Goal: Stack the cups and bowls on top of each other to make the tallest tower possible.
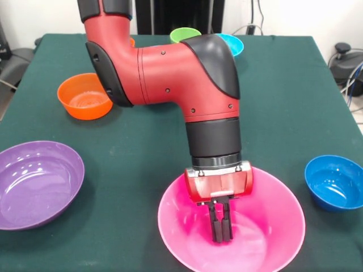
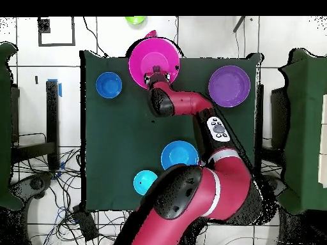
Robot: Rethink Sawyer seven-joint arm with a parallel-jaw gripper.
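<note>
Dark green cloth covers the worktop [image 1: 142, 153], and from the front we see the claw [image 1: 222, 231], fingers together and empty, reaching into the pink bowl [image 1: 272, 238] between purple bowl [image 1: 34, 184] and blue bowl [image 1: 334, 182], while overhead we find two more blue bowls [image 2: 179, 155] near the base.

A robotics lab: a red arm [image 1: 170, 73] on a pedestal works over a green-clothed table [image 1: 283, 102]. Cables [image 2: 45, 185] trail across the tiled floor [image 2: 115, 35] (taped markings visible).
</note>
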